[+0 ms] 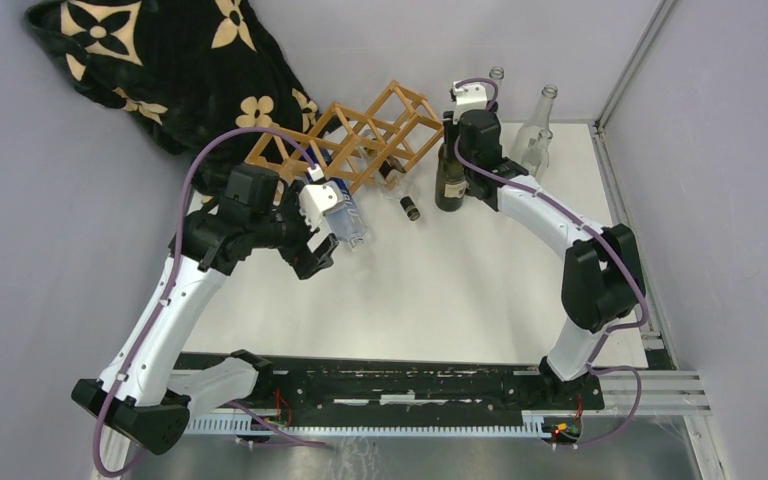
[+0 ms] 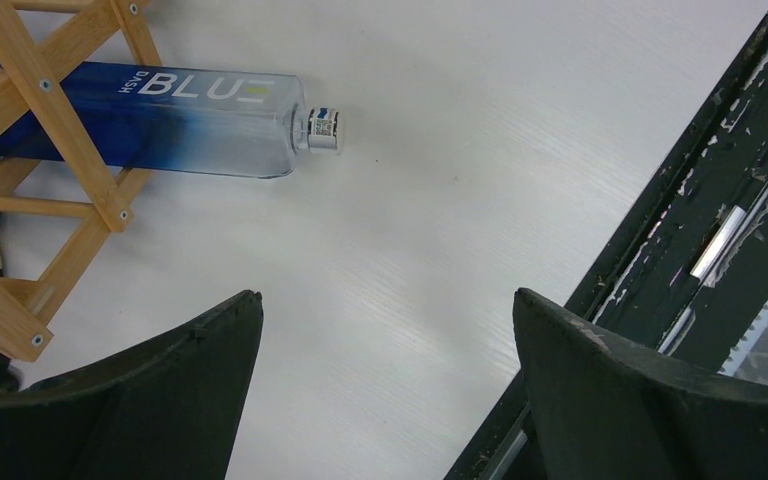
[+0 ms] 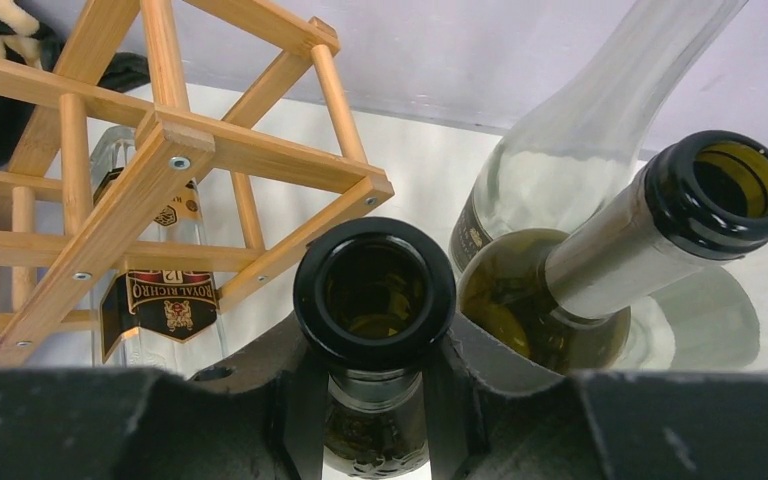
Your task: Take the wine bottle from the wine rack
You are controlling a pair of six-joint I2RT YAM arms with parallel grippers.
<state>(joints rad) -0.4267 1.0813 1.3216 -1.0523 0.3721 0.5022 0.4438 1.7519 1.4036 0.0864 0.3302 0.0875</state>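
A black cloth [image 1: 150,70] with cream flowers is bunched at the far left corner of the white table [image 1: 460,290], clear bottles [image 1: 542,118] stand upright at its far right — and a capped blue bottle [image 2: 190,120] lies on its side.

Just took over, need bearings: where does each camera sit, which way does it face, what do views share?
Top external: above and behind the bases, looking down on both arms and the wine rack.
Left wrist: faces the table past the open left gripper; blue bottle in the rack.
Right wrist: looks over the right gripper, shut on the dark bottle neck.
Shared: rack in all three.
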